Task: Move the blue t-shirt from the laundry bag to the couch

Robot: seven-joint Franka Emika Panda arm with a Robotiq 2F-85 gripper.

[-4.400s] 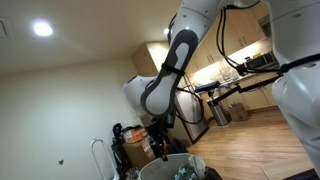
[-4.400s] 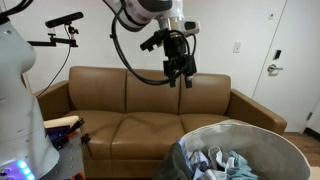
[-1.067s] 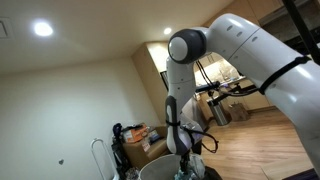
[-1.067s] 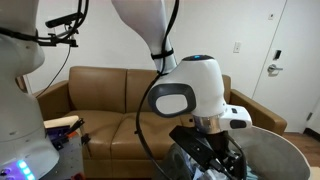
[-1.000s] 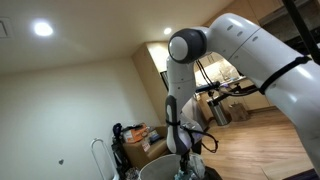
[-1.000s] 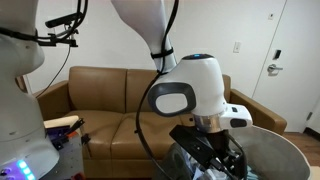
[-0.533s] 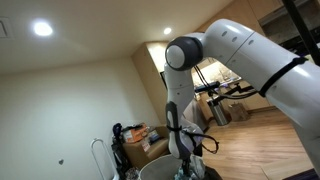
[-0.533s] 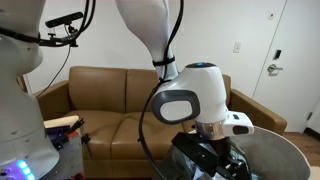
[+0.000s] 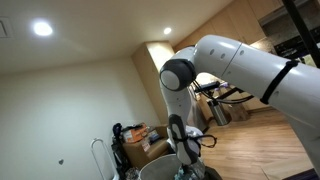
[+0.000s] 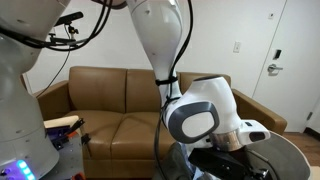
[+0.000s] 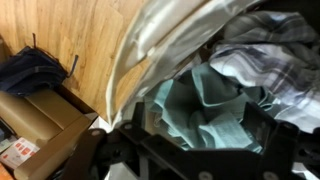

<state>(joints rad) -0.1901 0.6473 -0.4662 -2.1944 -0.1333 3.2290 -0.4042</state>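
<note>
The blue t-shirt (image 11: 205, 110) lies crumpled inside the silver-grey laundry bag (image 11: 150, 50), in the wrist view. My gripper (image 11: 200, 135) is down inside the bag with its dark fingers spread wide, one on each side of the blue cloth, and is open. In both exterior views the arm reaches down into the bag (image 10: 288, 150) (image 9: 152, 170) and the fingertips are hidden behind the wrist and the bag rim in the first and cut off by the bottom edge of the picture in the second. The brown leather couch (image 10: 110, 110) stands behind the bag.
A plaid grey-and-white garment (image 11: 270, 55) lies in the bag beside the blue shirt. A cardboard box (image 11: 40, 125) and a dark bag (image 11: 35, 70) sit on the wooden floor next to the laundry bag. A white door (image 10: 285, 60) is right of the couch.
The arm has come down from above the couch and sunk into the laundry bag. Over the last second the wrist has moved lower and further right inside the bag.
</note>
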